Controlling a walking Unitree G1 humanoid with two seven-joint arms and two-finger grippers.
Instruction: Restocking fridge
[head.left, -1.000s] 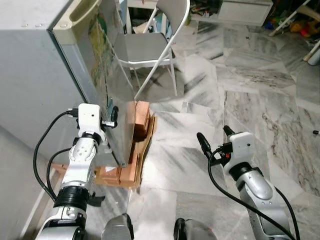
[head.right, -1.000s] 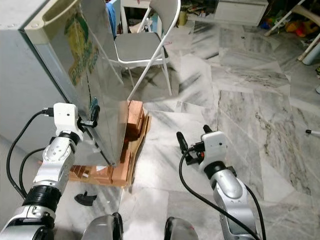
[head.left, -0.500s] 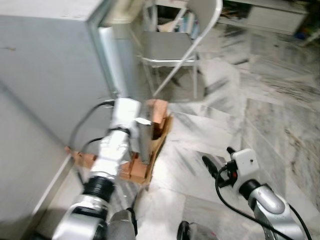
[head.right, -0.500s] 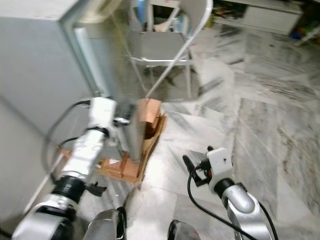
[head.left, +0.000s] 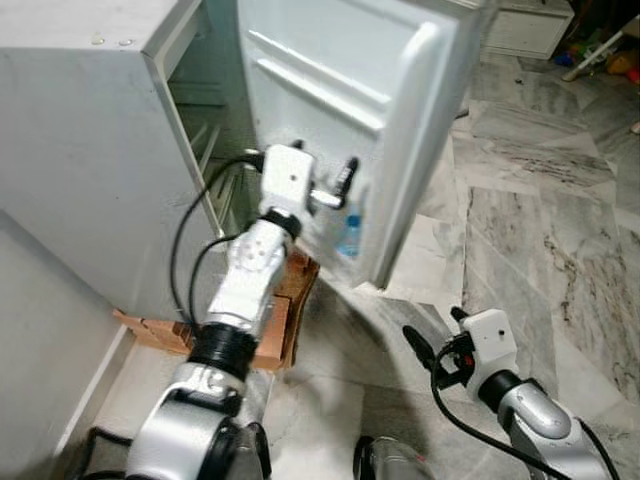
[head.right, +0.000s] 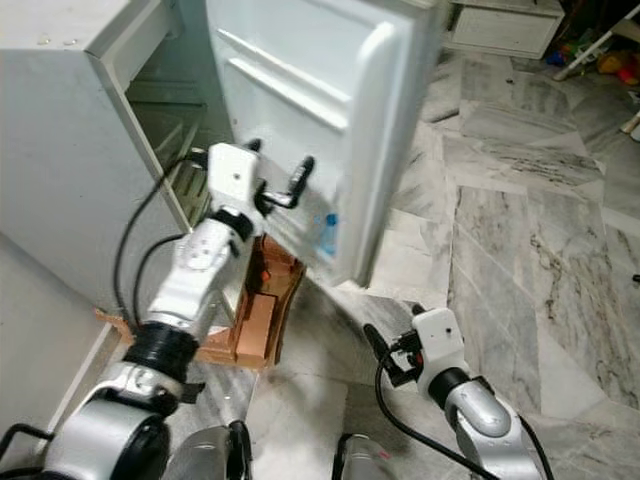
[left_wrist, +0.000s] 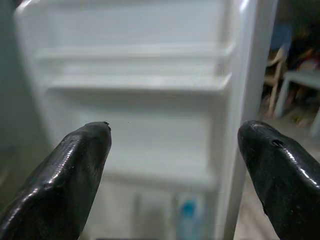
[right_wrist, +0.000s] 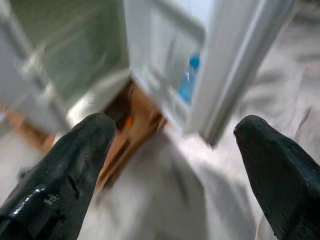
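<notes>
The fridge (head.left: 90, 150) stands with its door (head.left: 370, 110) swung wide, the top edge cut off. The left gripper (head.left: 330, 185) is raised against the door's inner side, fingers spread apart and holding nothing. A blue-capped bottle (head.left: 349, 236) sits in the lowest door shelf, blurred. The right gripper (head.left: 430, 335) hangs low over the marble floor (head.left: 540, 220), fingers apart. The fridge's interior shelves are dim and hard to make out.

The left pincer (left_wrist: 175, 165) gapes wide before the fridge door (left_wrist: 150, 100), whose shelves (left_wrist: 140, 82) and blue-capped bottle (left_wrist: 187, 225) lie just ahead.
</notes>
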